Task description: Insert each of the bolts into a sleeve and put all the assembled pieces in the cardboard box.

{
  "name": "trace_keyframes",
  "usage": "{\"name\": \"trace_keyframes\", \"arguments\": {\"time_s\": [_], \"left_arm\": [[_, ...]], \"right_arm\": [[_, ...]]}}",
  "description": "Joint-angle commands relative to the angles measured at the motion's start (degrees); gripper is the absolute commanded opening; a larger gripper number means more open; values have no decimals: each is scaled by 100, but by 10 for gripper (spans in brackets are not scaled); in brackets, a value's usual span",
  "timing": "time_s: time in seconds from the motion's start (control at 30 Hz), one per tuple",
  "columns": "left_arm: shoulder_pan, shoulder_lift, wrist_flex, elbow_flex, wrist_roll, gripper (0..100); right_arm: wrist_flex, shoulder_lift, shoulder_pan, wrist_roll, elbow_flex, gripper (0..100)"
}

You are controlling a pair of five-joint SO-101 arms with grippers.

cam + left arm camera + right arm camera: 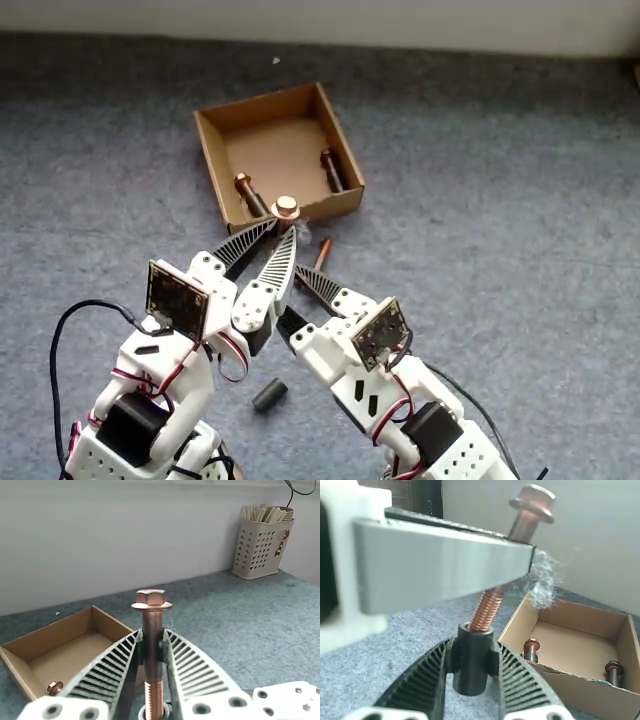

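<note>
My left gripper (283, 228) (151, 635) is shut on a copper bolt (150, 630) (287, 208), held head up just in front of the cardboard box (215, 150). My right gripper (472, 652) (302, 280) is shut on a black sleeve (472, 660) directly under it. The bolt's threaded end (485, 610) sits in the sleeve's mouth. Two assembled pieces (250, 195) (331, 170) lie inside the box. A loose black sleeve (269, 394) lies on the carpet between the arms' bases. Another bolt (322, 252) lies on the carpet beside the right gripper.
Grey carpet covers the whole work area, with open room to the left and right of the box. A white wall (400, 20) runs behind it. A perforated basket of wooden sticks (262, 540) stands by the wall, far from the arms.
</note>
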State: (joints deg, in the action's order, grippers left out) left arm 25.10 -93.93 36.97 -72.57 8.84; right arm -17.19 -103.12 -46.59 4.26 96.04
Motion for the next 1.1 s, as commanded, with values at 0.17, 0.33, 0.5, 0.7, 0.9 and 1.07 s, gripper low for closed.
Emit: {"name": "trace_keyframes", "arguments": {"time_s": [0.17,0.33,0.5,0.7,0.9,1.07], "left_arm": [[92,-620,1020,145,-114,6],[92,-1095,1468,84,-668,6],[101,-927,1477,-119,-677,19],[13,-919,2004,-75,-677,159],[-374,-945,2673,251,-1319,165],[-541,-945,3481,523,-1741,162]], "right_arm": [[66,-163,523,18,804,5],[57,-163,514,18,716,5],[57,-163,514,18,725,5],[57,-163,523,18,760,5],[57,-163,532,18,778,5],[22,-163,681,18,778,5]]}}
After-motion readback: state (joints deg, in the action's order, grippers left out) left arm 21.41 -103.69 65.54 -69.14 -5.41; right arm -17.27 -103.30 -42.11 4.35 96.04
